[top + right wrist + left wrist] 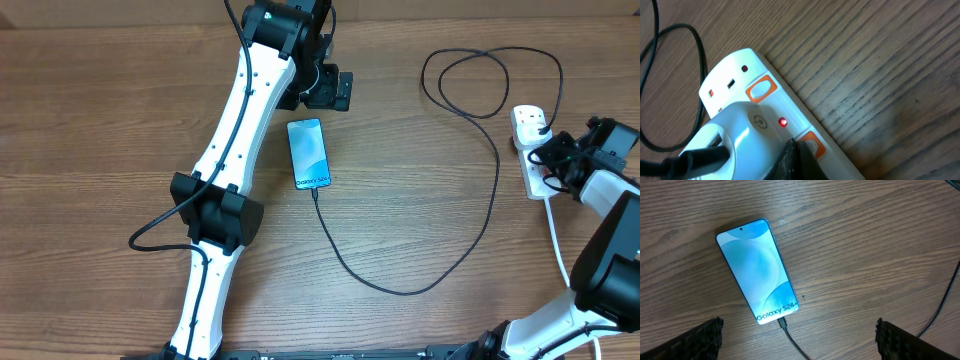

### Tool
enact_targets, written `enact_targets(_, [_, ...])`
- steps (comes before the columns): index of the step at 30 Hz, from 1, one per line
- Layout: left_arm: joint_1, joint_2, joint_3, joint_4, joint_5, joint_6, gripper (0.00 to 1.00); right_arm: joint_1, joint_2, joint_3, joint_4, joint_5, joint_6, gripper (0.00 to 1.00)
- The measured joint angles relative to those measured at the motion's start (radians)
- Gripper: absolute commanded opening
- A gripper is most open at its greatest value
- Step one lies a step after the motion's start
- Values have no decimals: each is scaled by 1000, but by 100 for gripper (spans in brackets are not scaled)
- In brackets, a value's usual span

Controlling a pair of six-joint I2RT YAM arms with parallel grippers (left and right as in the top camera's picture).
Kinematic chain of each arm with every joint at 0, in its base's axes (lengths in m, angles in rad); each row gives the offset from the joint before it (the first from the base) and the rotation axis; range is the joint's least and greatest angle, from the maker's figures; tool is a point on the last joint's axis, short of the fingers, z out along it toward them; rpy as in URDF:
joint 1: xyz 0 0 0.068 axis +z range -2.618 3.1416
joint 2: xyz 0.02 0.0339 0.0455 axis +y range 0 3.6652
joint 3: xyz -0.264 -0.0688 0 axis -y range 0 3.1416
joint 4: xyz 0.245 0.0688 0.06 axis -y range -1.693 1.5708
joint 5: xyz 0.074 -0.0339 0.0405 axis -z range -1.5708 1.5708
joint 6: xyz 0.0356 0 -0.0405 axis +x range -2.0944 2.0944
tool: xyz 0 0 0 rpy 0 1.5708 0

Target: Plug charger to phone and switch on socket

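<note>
The phone [309,153] lies flat mid-table, screen lit blue-white; it also shows in the left wrist view [758,271]. The black charger cable [430,280] has its tip in the phone's near end [783,324] and loops right to a white adapter [735,135] seated in the white socket strip [533,150]. A red light [783,122] glows on the strip. My left gripper [797,340] is open above the table, close to the phone. My right gripper [797,157] is shut, its tips pressing on an orange-rimmed switch [812,143] of the strip.
A second orange-rimmed switch [761,90] sits further along the strip. The thick white cord [558,240] runs from the strip toward the table's front right. The cable makes a wide loop [480,80] at the back right.
</note>
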Motion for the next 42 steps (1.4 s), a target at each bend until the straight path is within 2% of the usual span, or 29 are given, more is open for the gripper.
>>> enact_targets(11, [0, 0, 0, -1, 0, 0, 100, 3, -17, 3, -46, -5, -6, 4])
enact_targets(16, [1, 0, 2, -36, 0, 0, 100, 61, -68, 10, -284, -160, -16, 4])
enact_targets(19, [1, 0, 10, -58, 0, 0, 98, 56, -134, 24, -427, -148, -20, 4])
enact_targets(27, [3, -66, 19, -64, 0, 1, 98, 23, -603, 181, -634, -101, -53, 4])
enact_targets(34, [3, -316, 23, -64, 0, 36, 97, 125, -992, 198, -723, -205, -111, 4])
enact_targets(37, [3, -448, 25, -63, 0, 53, 97, 205, -1092, 198, -760, -262, -132, 11])
enact_targets(39, [3, -525, 14, -62, 1, 57, 96, 256, -1131, 198, -800, -284, -152, 19])
enact_targets(40, [3, -570, -5, -61, 0, 61, 95, 280, -1143, 198, -827, -292, -163, 35])
enact_targets(41, [2, -612, -34, -60, 0, 65, 96, 303, -1149, 198, -858, -297, -176, 46])
enact_targets(42, [2, -649, -64, -64, 0, 71, 96, 323, -1148, 198, -882, -301, -190, 67])
